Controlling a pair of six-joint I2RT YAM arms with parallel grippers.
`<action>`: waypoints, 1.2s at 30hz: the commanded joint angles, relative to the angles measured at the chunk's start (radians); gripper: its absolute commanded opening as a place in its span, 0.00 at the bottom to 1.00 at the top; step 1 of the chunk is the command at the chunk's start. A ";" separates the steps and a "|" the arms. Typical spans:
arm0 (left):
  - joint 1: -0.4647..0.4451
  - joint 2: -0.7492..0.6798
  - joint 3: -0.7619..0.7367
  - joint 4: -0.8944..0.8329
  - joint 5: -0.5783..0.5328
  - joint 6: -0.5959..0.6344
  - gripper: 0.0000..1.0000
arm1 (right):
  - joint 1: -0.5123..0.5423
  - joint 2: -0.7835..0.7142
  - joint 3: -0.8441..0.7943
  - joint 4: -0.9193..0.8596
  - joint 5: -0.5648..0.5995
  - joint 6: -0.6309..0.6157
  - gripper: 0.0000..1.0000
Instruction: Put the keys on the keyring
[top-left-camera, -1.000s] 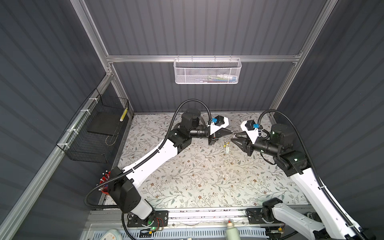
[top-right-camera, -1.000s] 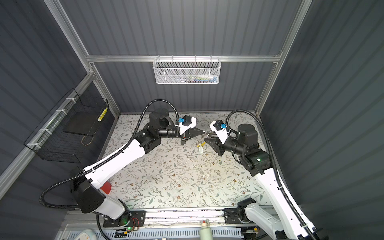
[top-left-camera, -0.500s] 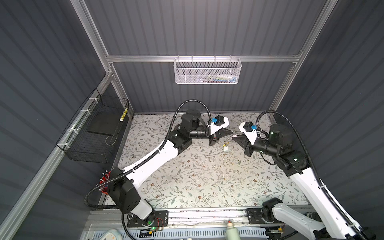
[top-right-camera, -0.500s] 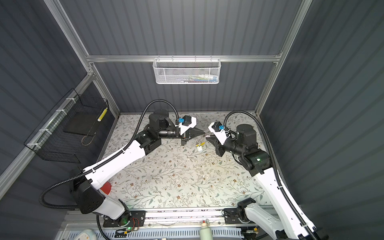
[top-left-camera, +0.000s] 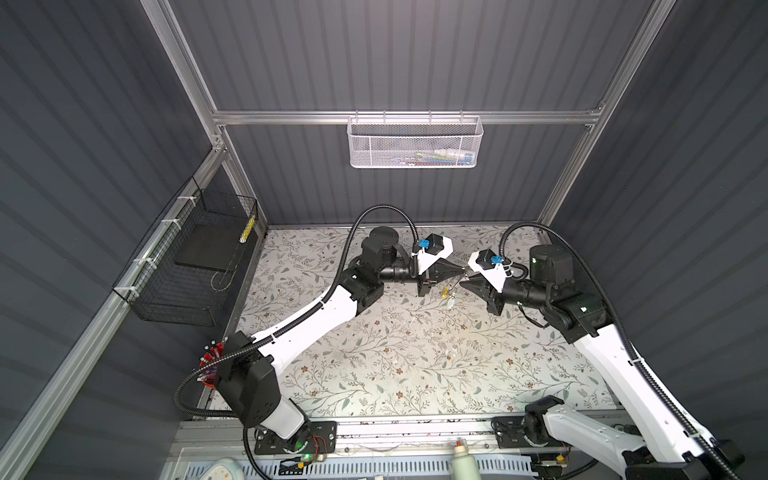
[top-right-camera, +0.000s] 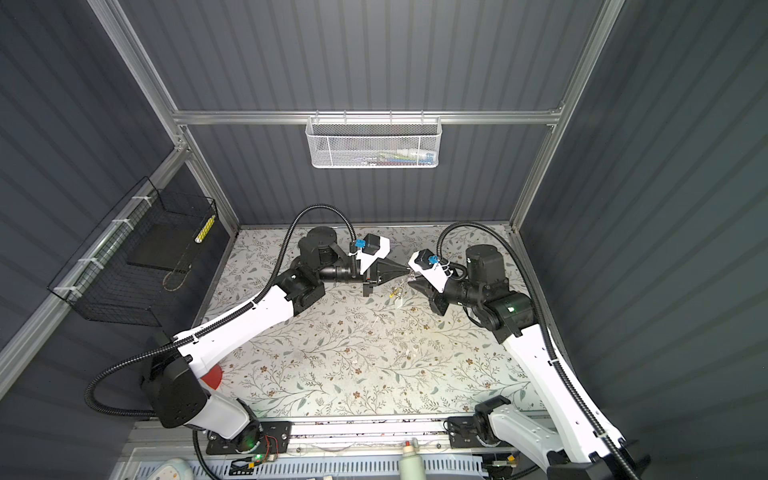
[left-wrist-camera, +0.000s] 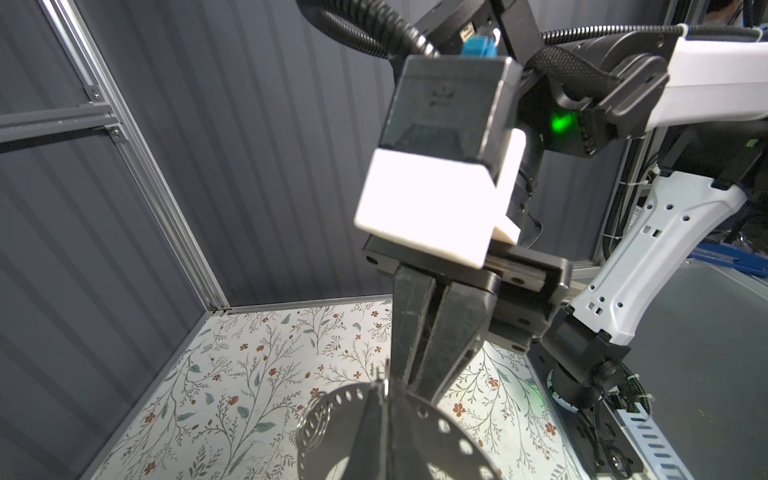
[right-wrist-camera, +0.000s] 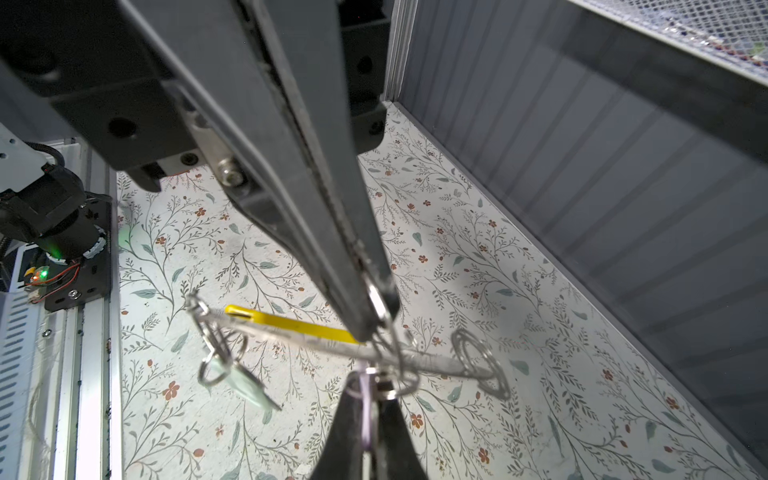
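Observation:
Above the back middle of the table, in both top views, my left gripper (top-left-camera: 460, 272) (top-right-camera: 405, 271) and right gripper (top-left-camera: 462, 284) (top-right-camera: 409, 284) meet tip to tip. The keyring (right-wrist-camera: 291, 325), a thin grey loop band with a yellow segment, hangs between them. In the left wrist view it is a dark perforated band (left-wrist-camera: 440, 426). My left gripper (left-wrist-camera: 384, 390) is shut on the band's edge. My right gripper (right-wrist-camera: 368, 399) is shut on a key with a pale purple head (right-wrist-camera: 366, 419), its small ring at the band. Another of the keys (right-wrist-camera: 245, 384), pale green, dangles from the band.
A loose split ring (right-wrist-camera: 478, 361) hangs on the band's far end. A white mesh basket (top-left-camera: 415, 143) hangs on the back wall and a black wire basket (top-left-camera: 195, 266) on the left wall. The back wall stands close behind both grippers. A bottle (top-left-camera: 461, 461) stands at the front rail.
My right gripper has stayed close to the left gripper's tip and gone from partly open to shut. The left arm has stayed almost still, still shut.

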 joint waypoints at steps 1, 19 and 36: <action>-0.002 -0.034 -0.022 0.192 0.045 -0.102 0.00 | 0.000 0.007 0.018 0.002 -0.042 -0.007 0.00; -0.002 0.001 -0.118 0.498 0.049 -0.273 0.00 | 0.003 0.003 -0.017 0.102 -0.113 0.033 0.00; 0.001 -0.079 0.001 -0.122 -0.051 0.231 0.00 | 0.004 -0.073 0.072 -0.162 0.162 -0.037 0.00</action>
